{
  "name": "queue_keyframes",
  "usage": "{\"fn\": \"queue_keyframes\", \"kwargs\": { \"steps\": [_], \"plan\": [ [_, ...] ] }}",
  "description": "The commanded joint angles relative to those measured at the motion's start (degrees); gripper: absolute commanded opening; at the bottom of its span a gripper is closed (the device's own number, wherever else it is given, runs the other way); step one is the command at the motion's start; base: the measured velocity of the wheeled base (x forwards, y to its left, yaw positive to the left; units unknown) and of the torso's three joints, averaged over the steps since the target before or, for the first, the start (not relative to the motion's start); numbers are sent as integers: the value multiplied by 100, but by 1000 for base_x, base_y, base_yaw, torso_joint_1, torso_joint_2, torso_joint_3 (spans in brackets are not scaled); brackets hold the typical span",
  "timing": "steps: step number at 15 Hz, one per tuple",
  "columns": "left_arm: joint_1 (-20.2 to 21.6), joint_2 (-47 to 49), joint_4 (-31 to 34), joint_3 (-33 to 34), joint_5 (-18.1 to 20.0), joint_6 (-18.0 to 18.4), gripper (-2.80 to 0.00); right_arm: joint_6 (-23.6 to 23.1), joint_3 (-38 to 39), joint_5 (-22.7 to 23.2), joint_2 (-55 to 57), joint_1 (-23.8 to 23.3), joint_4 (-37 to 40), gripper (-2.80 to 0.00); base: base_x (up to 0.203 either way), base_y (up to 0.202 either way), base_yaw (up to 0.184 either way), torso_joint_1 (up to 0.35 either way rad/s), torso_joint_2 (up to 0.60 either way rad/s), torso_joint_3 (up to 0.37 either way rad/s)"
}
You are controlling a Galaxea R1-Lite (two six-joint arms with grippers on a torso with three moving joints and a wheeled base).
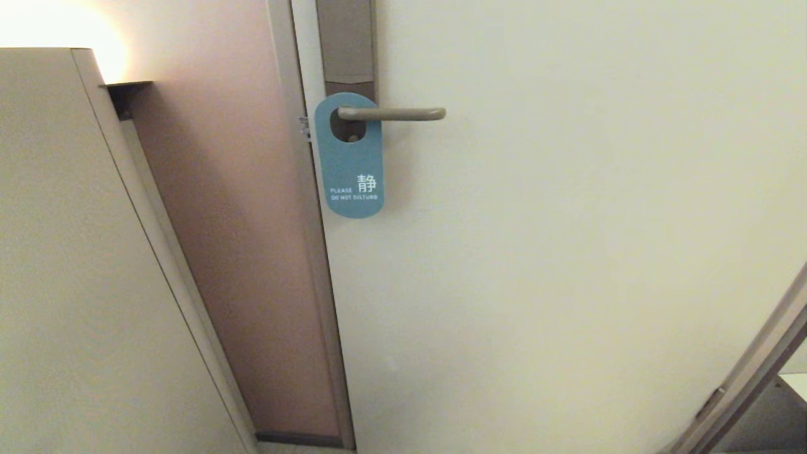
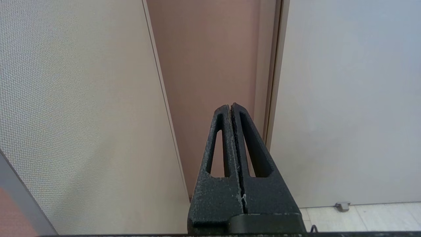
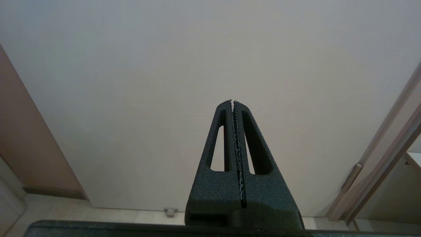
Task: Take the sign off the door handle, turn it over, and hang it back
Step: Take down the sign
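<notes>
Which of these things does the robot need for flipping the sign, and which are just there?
Needed:
- sign, blue face out, hanging on the handle
- door handle
- left gripper and right gripper, both shut, parked low

Just there:
- door
- lock plate
- doorstop

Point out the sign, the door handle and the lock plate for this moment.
sign [image 1: 350, 170], head view, blue face above the lettering.
door handle [image 1: 397, 113], head view, middle of the lever.
lock plate [image 1: 345, 41], head view, upper panel.

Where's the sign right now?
In the head view, the sign hangs blue face out on the door handle, upper left of centre, by the door's edge.
</notes>
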State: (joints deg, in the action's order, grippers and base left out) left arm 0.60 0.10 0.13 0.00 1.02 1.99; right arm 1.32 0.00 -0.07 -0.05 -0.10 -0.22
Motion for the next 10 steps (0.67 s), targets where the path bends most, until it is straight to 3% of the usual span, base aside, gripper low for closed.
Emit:
{"fn": "queue_keyframes", "kwargs": {
  "steps": [1, 10],
  "plan": [
    [1, -1, 4, -9, 4, 20, -280, 0, 0, -1, 5, 1, -4, -280, 0, 0, 0, 0, 0, 0],
    [-33, 7, -79, -171, 125, 228, -280, 0, 0, -1, 5, 1, -4, -280, 0, 0, 0, 0, 0, 0]
  ]
}}
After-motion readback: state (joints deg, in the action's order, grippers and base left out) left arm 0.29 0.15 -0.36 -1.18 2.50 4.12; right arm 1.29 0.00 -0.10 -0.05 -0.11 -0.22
